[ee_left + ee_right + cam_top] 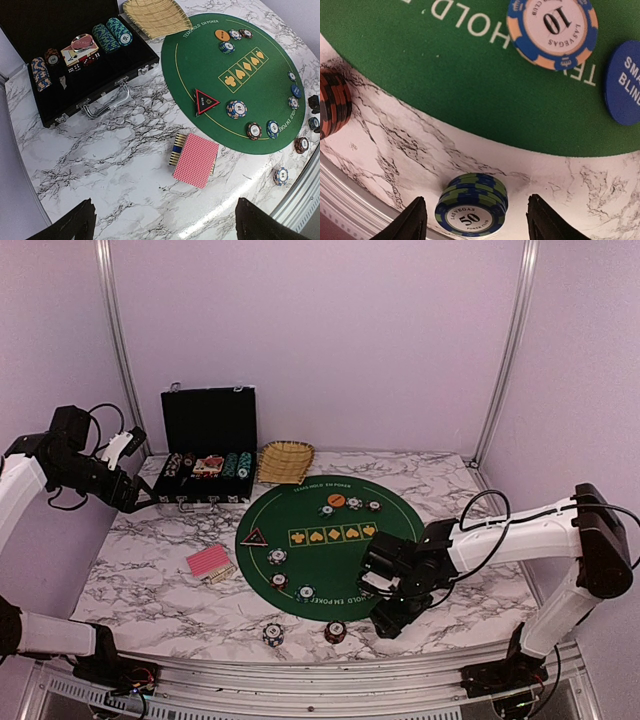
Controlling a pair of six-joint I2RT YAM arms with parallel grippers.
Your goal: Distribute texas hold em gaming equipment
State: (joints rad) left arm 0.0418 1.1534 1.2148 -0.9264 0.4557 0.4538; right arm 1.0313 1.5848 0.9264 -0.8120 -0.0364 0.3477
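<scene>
Right gripper, open wide and empty, is bracketing a stack of 50 chips beside the green mat, apparently lining up to close and lift.

In the right wrist view, the blue disc runs off the right edge, and the red and black chip stack runs off the left edge. From the top, the numbers on the chips are too small to read
</scene>
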